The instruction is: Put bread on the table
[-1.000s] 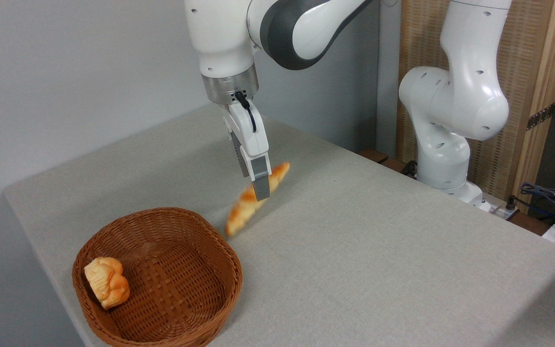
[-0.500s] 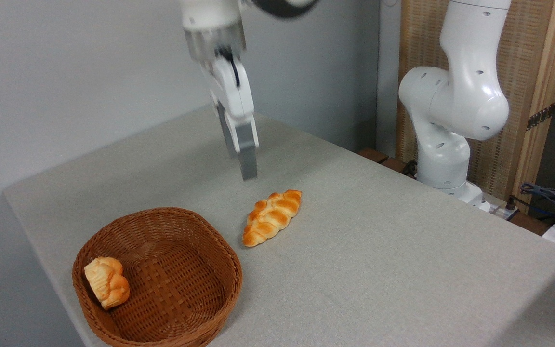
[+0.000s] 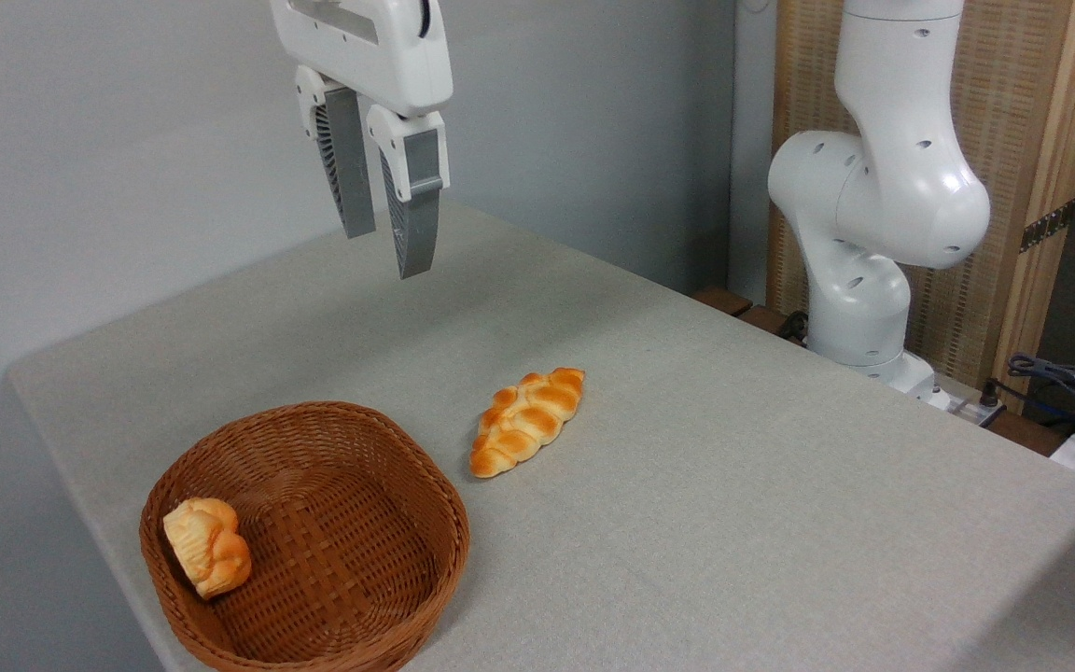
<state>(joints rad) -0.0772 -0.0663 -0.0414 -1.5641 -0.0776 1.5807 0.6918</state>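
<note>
The bread [image 3: 527, 421], a long braided golden-orange loaf, lies flat on the grey-beige table [image 3: 705, 485], just right of the wicker basket. High above the table and to the upper left of the loaf hangs my gripper [image 3: 386, 252], open, with nothing between its two grey fingers [image 3: 416, 210]. It touches neither the loaf nor the table.
A round brown wicker basket [image 3: 332, 597] stands at the table's front left, holding a paler chunky roll [image 3: 207, 545] against its left wall. The arm's white base [image 3: 859, 280] rises at the back right. Cables [image 3: 1060, 383] lie at the far right.
The gripper let go of the loaf, which dropped flat onto the table. Since then the gripper has risen and moved left, turning so both fingers show apart.
</note>
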